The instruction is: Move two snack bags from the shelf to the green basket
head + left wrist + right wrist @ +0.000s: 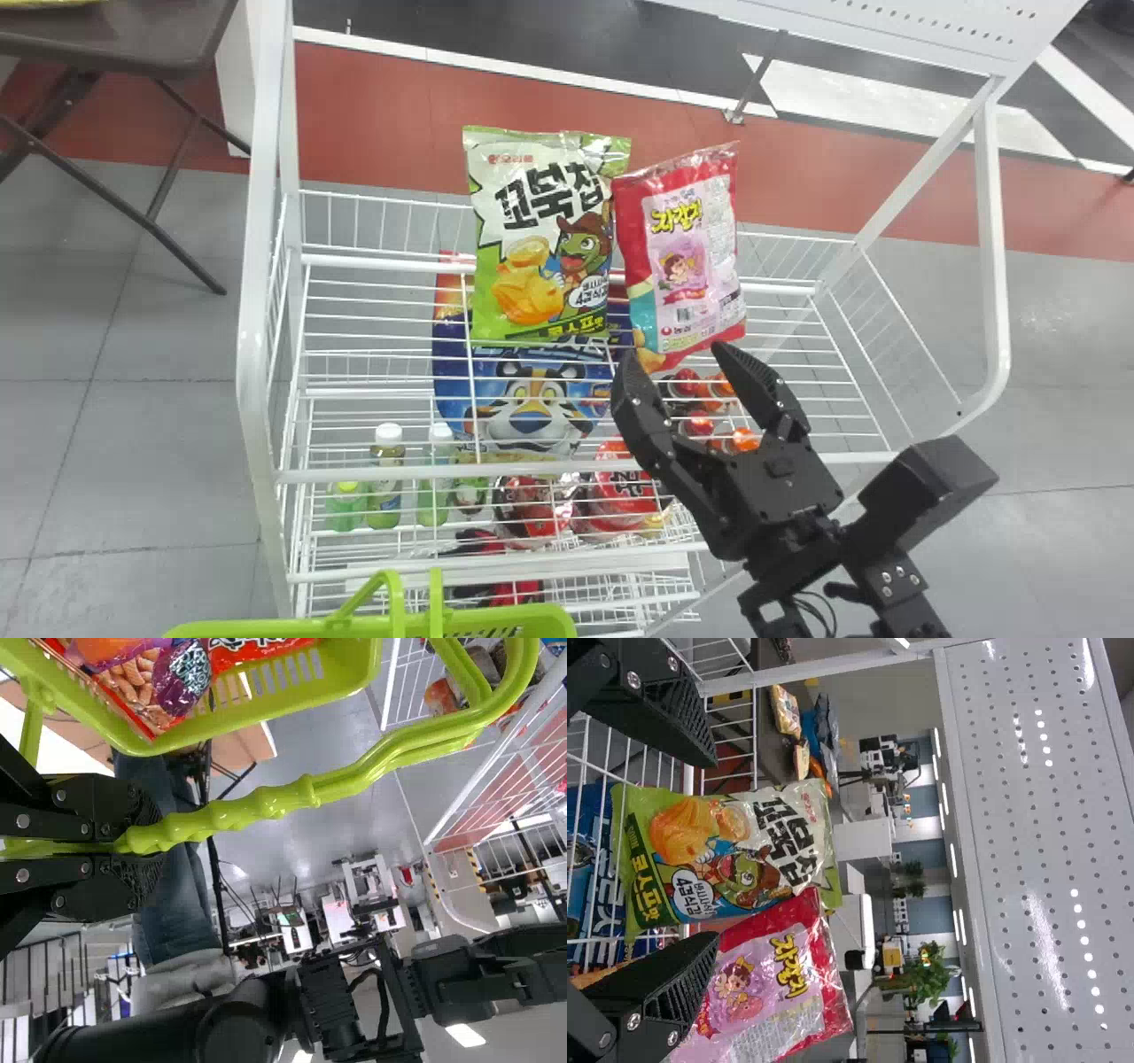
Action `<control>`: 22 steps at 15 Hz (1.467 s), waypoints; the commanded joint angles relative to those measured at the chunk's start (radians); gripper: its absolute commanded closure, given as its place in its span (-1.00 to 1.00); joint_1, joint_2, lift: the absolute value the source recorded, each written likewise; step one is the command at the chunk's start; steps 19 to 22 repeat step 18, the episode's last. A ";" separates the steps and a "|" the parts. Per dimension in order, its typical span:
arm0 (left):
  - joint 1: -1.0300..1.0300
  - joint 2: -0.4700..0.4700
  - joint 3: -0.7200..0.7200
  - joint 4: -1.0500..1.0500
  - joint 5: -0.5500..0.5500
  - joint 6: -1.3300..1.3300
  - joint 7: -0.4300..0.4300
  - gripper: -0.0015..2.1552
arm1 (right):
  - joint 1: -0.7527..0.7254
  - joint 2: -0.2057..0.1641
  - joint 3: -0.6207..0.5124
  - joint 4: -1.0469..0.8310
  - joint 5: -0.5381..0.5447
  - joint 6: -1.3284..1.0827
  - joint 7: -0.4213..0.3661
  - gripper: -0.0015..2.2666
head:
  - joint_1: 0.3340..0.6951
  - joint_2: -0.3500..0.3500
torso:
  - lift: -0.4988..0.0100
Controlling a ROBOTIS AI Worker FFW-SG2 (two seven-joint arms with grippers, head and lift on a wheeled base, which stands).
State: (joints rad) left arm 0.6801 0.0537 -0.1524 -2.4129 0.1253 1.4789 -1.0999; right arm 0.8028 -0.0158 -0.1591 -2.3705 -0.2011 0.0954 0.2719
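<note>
In the head view my right gripper (pixel 669 354) is open just in front of the pink and red snack bag (pixel 687 257), which leans upright on the wire shelf beside a green and white snack bag (pixel 549 235). The right wrist view has the open right gripper (pixel 718 846) with the green bag (pixel 726 850) and the pink bag (pixel 775 988) beyond it, nothing between its fingers. The green basket (pixel 496 620) lies at the bottom edge of the head view. In the left wrist view my left gripper (pixel 146 842) is shut on the handle of the basket (pixel 345 673), which holds several bags.
The white shelf frame (pixel 257 354) has side posts and a front rail (pixel 585 470). Lower levels hold bottles (pixel 386 478), a tiger-printed blue bag (pixel 532 390) and red packs. A perforated white panel (pixel 1045 859) rises behind. A dark folding table (pixel 106 40) stands at the left.
</note>
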 commanded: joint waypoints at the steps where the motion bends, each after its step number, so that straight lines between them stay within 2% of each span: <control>1: 0.010 0.000 0.005 0.000 0.004 -0.016 -0.001 0.94 | 0.009 0.002 0.001 -0.024 0.009 0.045 -0.011 -0.87 | 1.00 -1.00 | 0.89; 22: 0.015 -0.006 0.017 0.005 0.004 -0.025 0.008 0.94 | 0.007 0.001 0.007 -0.042 -0.003 0.097 -0.008 -0.87 | 1.00 -1.00 | 0.89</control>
